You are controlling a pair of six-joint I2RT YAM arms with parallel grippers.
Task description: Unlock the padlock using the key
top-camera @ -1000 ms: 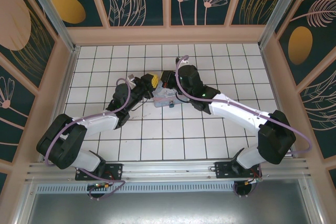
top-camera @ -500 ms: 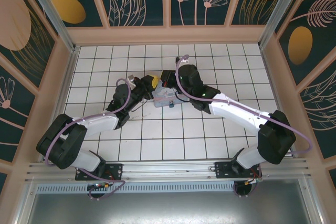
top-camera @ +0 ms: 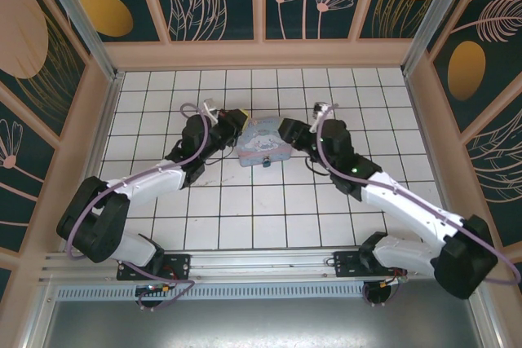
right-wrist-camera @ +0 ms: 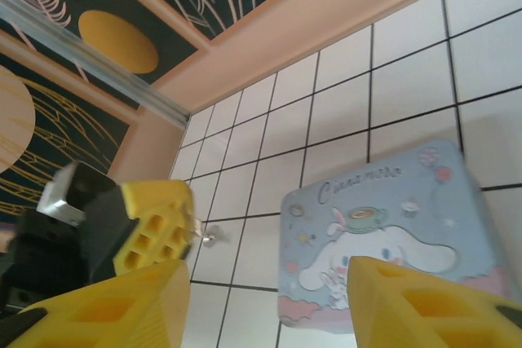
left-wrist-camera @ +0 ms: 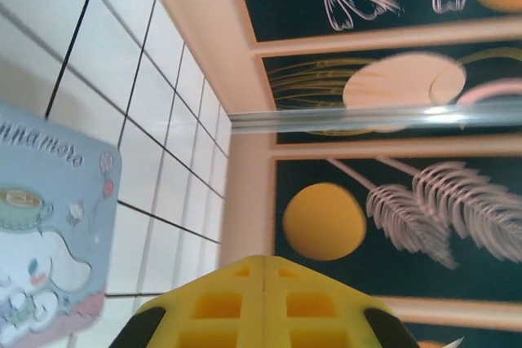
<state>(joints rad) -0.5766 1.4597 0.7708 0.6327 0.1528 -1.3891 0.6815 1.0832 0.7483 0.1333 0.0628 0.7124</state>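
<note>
Pastel blue-pink cartoon-printed box [top-camera: 263,143]: flat on white-tiled counter [top-camera: 163,95], between both pincers.
Tiny bluish-grey padlock [top-camera: 267,162]: at box's near edge.
Left pincer [top-camera: 234,120]: closed on tiny thin metallic key [right-wrist-camera: 208,237], beside box.
Right pincer [top-camera: 287,131]: yellow fingers [right-wrist-camera: 424,303] spread apart, empty, at box's right end.

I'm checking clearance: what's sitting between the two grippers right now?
The pastel cartoon-printed box lies on the tiles between the left gripper and the right gripper, seen from the top camera.
</note>
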